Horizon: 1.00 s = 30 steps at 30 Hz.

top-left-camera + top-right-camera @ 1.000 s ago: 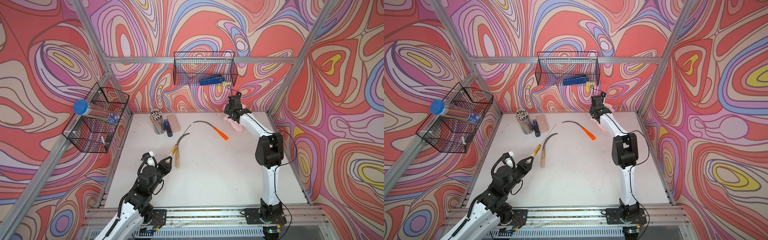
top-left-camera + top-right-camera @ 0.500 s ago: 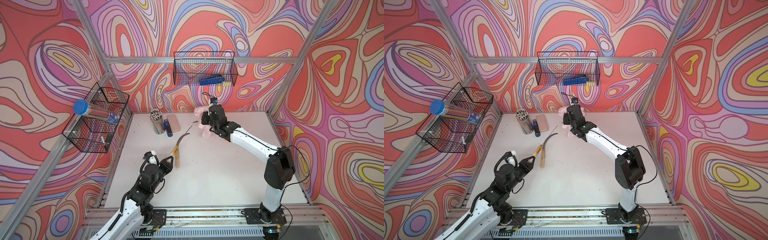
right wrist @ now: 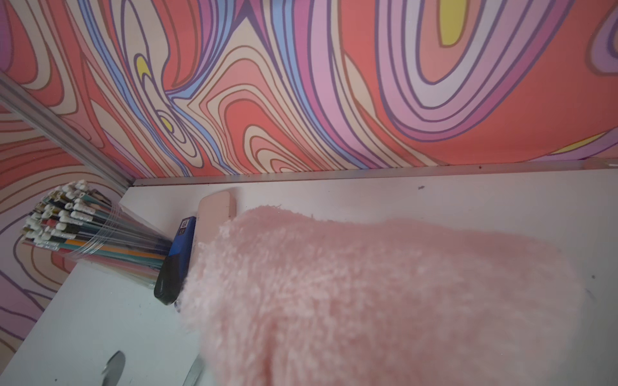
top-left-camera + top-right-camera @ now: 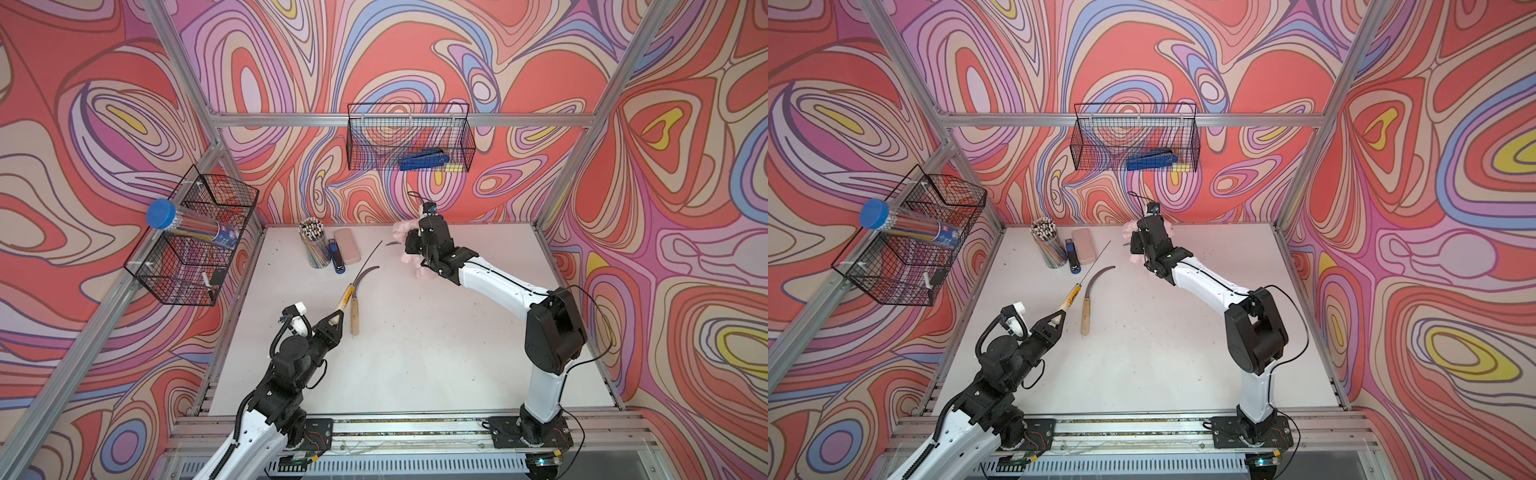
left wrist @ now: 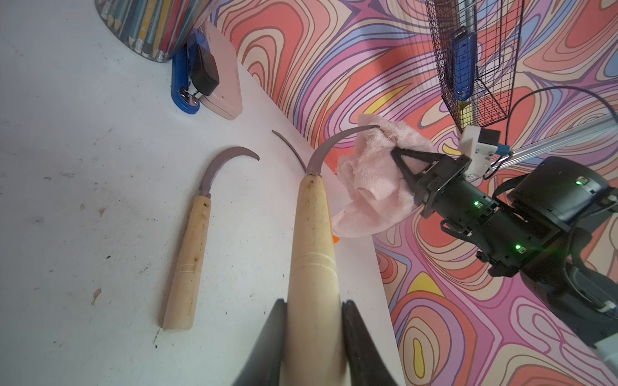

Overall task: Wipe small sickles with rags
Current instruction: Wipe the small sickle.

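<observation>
My left gripper (image 5: pixel 314 304) is shut on the pale wooden handle of one small sickle (image 4: pixel 345 297), held off the table with its thin blade pointing to the back. In the left wrist view its blade tip (image 5: pixel 364 130) lies against the fluffy pink rag (image 5: pixel 374 173). My right gripper (image 5: pixel 398 153) is shut on that rag (image 4: pixel 405 227) near the back wall. A second wooden-handled sickle (image 4: pixel 354 316) lies flat beside the held one. Of the orange-handled sickle only a sliver of blade (image 5: pixel 287 147) and a bit of orange show. The rag (image 3: pixel 368 300) hides the right jaws in the right wrist view.
A cup of pencils (image 4: pixel 313 245), a blue stapler (image 4: pixel 337 261) and a smooth pink case (image 4: pixel 347 247) stand at the back left of the white table (image 4: pixel 415 353). A wire basket (image 4: pixel 409 137) hangs on the back wall, another (image 4: pixel 195 237) on the left wall.
My right arm has swung from the back right corner leftward with the rag, up to the tip of the held sickle's blade, covering the orange-handled sickle. The left gripper has kept its hold.
</observation>
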### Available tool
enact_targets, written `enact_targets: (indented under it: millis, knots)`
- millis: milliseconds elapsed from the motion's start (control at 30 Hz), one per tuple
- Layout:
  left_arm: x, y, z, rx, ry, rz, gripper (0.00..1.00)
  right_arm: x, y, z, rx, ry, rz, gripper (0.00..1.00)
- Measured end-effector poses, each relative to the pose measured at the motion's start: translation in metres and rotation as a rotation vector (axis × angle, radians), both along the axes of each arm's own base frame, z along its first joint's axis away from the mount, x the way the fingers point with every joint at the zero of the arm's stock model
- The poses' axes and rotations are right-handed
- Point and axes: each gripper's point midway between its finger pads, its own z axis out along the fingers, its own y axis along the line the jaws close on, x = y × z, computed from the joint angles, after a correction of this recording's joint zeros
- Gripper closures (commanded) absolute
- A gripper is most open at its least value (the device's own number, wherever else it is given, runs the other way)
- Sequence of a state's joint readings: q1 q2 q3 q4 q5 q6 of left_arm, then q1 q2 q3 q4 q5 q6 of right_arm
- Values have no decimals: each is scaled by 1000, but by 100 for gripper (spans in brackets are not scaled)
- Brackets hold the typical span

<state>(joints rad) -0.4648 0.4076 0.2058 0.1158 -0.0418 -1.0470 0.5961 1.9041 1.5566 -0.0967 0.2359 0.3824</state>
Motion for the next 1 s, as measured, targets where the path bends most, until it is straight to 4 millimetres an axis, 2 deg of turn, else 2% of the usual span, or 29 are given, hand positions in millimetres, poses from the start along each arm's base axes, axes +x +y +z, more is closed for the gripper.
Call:
enact_targets:
  millis: [200,300,467,567,733,1000]
  knots:
    - [1,-1,2,-3,-7,-1,100,-24,50,-22,-1,39,130,100]
    - [2,-2,0,-1,-2,-7,100,-29,60,-25,7,44,161,100]
    - [4,-5,-4,7,12,-16,100,-30,65,-22,16,34,182,100]
    - [6,-6,-7,12,22,-18,100,-39,77,-20,13,25,211,100]
    - [8,-8,-10,16,32,-23,100,-66,111,-21,15,13,289,100]
    - [6,-7,-9,14,29,-22,100,-123,149,-59,-19,60,407,100]
